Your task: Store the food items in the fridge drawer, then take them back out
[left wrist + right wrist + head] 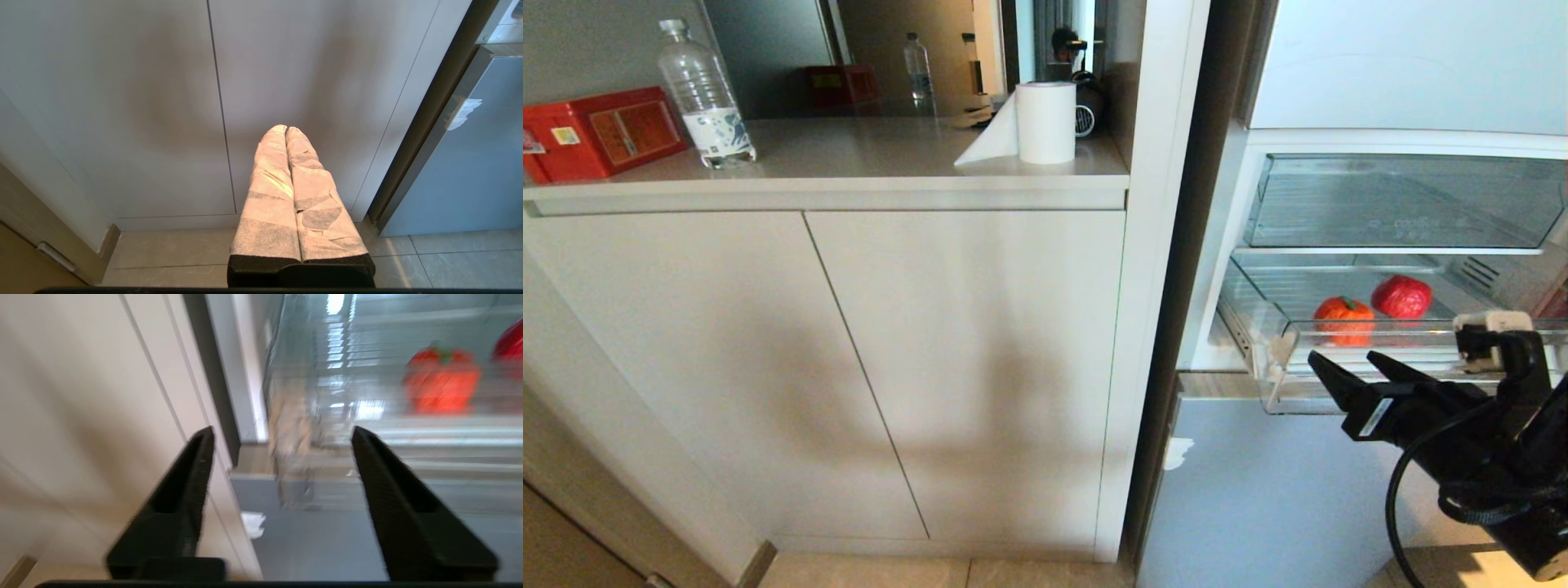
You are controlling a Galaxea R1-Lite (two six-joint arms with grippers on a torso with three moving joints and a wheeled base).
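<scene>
Fridge drawer [1282, 347] food items [1344, 317] beyond fingers [1327, 369]

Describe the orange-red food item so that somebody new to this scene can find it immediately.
Look into the open fridge on the right, at the fridge drawer pulled out below the shallower clear drawer. Two round pieces lie in it. The orange-red food item is the nearer, left one with a green stem; its neighbour is glossy red.
</scene>
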